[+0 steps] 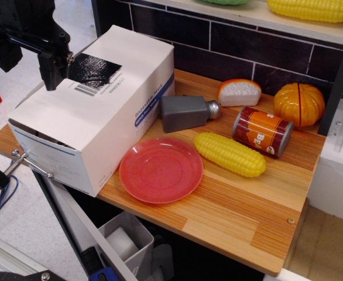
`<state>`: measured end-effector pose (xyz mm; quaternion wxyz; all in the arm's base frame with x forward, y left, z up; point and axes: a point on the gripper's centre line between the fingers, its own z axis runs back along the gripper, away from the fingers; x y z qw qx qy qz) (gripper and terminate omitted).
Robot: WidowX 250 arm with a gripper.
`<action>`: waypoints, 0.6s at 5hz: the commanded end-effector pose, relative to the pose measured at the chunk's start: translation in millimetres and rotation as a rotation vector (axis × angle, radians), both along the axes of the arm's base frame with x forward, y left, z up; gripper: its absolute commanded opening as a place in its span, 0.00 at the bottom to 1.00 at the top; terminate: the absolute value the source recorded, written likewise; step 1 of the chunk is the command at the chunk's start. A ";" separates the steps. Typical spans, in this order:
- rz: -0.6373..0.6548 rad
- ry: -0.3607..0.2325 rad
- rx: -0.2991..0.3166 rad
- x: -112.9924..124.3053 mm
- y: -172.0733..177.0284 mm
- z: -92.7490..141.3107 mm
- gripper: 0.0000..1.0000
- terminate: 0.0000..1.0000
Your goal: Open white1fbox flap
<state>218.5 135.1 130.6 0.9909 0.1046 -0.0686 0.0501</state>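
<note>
**Jaws at the carton's far edge**

Your gripper (57,69) sits at the flap's (83,93) far-left edge; you cannot tell how wide its jaws stand. The matte cardboard white1fbox (101,134) lies on the wooden worktop (242,211), left of a glossy red plate (161,170).

White1fbox (95,111) on wooden table (247,205), flap (83,88) closed, black gripper (57,67) at its far-left edge.

I'm seeing a white carton (95,108) with blue stripe, black tape patch (94,69), red plate (161,170), yellow corn (229,154).
</note>
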 end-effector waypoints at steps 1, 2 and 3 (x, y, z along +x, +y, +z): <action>0.000 0.000 0.000 0.0 0.0 0.0 1.00 0.00; 0.041 0.018 -0.054 0.4 3.4 2.5 1.00 0.00; 0.113 0.041 -0.131 -4.9 9.1 4.0 1.00 0.00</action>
